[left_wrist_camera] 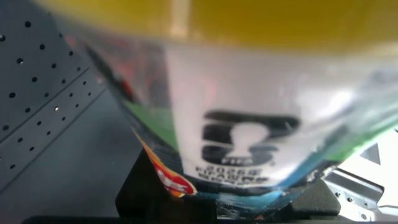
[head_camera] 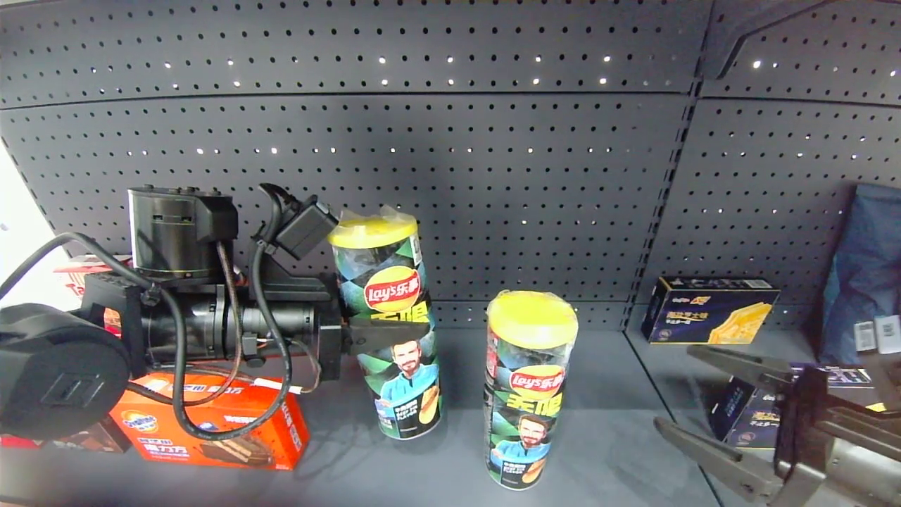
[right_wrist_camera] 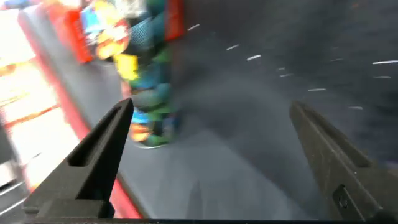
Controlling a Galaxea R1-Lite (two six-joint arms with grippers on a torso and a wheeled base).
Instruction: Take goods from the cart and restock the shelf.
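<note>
Through the head view I see my left gripper (head_camera: 394, 332) reaching in from the left over the grey metal shelf (head_camera: 619, 436). Its black fingers (head_camera: 383, 334) pinch a tall cylindrical chip can (head_camera: 386, 278), yellow plastic lid on top and a green-and-blue printed wrap, at about mid-height. The chip can stands roughly upright near the dark perforated back panel (head_camera: 493, 176). Its base looks level with the shelf board, though I cannot tell whether it rests there. In the left wrist view the can's shiny wrapped side sits right against the camera, the yellow lid just showing. A second chip can (head_camera: 531, 394) of the same kind stands upright to the right of the held one and nearer to me, apart from it. Under my left arm a flat orange cardboard box (head_camera: 211, 429) lies near the shelf's front edge. In the next bay to the right, a dark blue carton (head_camera: 711, 310) with yellow print lies close to the back panel, and a blue bag (head_camera: 866, 274) stands at the far right. My right gripper hovers low in front of that bay, its grey fingers spread wide around nothing, with another dark carton (head_camera: 746, 415) just behind it. The right wrist view shows its two dark fingers (right_wrist_camera: 93, 162) well apart, and beyond them a blurred colourful can upright on the shelf; I cannot tell which can it is.
</note>
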